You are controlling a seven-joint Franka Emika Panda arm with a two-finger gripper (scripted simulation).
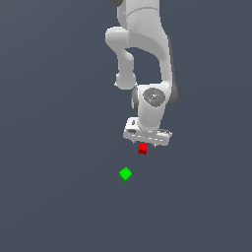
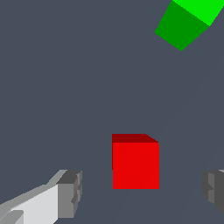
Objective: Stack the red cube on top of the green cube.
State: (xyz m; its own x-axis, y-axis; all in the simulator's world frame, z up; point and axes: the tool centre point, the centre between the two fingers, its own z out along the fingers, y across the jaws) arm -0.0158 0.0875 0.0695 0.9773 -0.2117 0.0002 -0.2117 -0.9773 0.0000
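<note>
The red cube (image 1: pixel 142 147) lies on the dark grey floor directly under my white gripper (image 1: pixel 144 143). In the wrist view the red cube (image 2: pixel 135 162) sits between the two grey fingertips (image 2: pixel 70 192), with a gap on each side, so the gripper (image 2: pixel 142 192) is open and straddles the cube without touching it. The green cube (image 1: pixel 125 173) lies on the floor a short way from the red one, toward the exterior view's lower left. It also shows at the edge of the wrist view (image 2: pixel 186 22), partly cut off.
The white arm (image 1: pixel 142 54) rises above the gripper toward the top of the exterior view. The flat dark grey floor (image 1: pixel 59 147) stretches all around the two cubes.
</note>
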